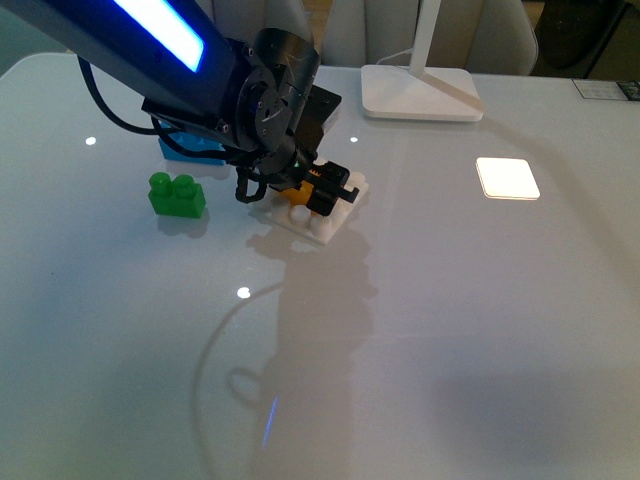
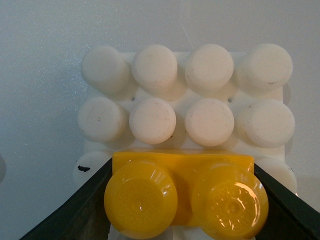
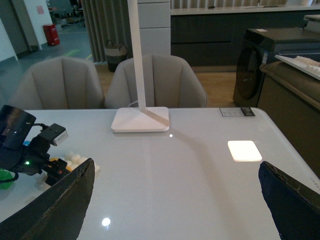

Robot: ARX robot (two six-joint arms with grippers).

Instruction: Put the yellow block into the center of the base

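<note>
The white table (image 1: 480, 330) takes most of the front view, and its glossy surface reflects a bright square of light. On the far side of the table the white lamp foot (image 1: 420, 95) is seen, with the lamp's stem rising from it. The left arm (image 1: 150, 50) is stretched in from the upper left, dark with a lit blue strip, and it is bent down over the base (image 1: 325, 228).

The base is placed near the middle of the table, a little to the left. In the left wrist view its round white studs (image 2: 152, 120) are shown in rows, and two full rows are left uncovered beyond the brick.

The left gripper (image 1: 308, 190) is closed on the yellow block (image 2: 182, 192); the block is held between the two dark fingers (image 2: 82, 210), one on each short end, with its two studs facing up. The block is seen directly over the base, above the rows nearer to the gripper. Whether it is already pressed down on the studs cannot be told.

The green brick (image 1: 177, 194) is lying on the table to the left of the base, apart from it. A blue brick (image 1: 185, 148) is partly hidden behind the arm.

The right gripper (image 3: 175, 200) is held wide, with nothing between its dark fingers (image 3: 60, 205), above bare table on the right side.
</note>
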